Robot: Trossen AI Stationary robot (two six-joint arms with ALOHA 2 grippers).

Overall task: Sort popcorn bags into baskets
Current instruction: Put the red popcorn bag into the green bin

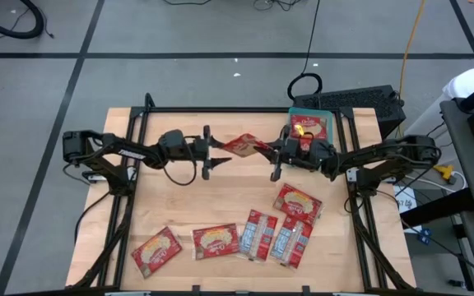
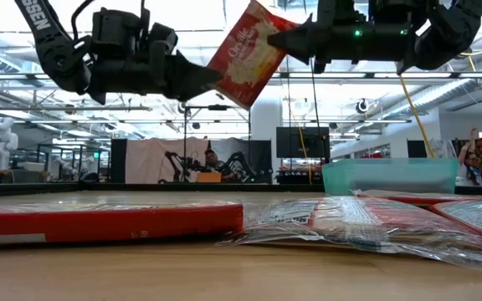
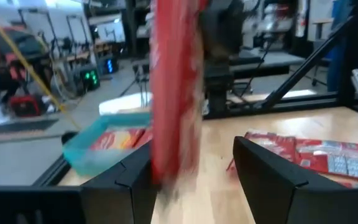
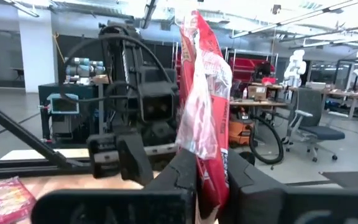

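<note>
Packet handover midair: flat red popcorn bag [image 1: 242, 147] clenched by right hand [image 1: 275, 153], left hand [image 1: 208, 152] open to take it. One bag seen in teal plastic tray [image 1: 327, 116]; five left on tabletop [image 1: 220, 197].

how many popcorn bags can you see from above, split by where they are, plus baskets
popcorn bag held in the air between the two grippers: 1
popcorn bags lying on the table: 5
popcorn bags in the teal basket: at least 1, a stack would not show
teal basket: 1
total: 7 bags seen, 1 basket
</note>
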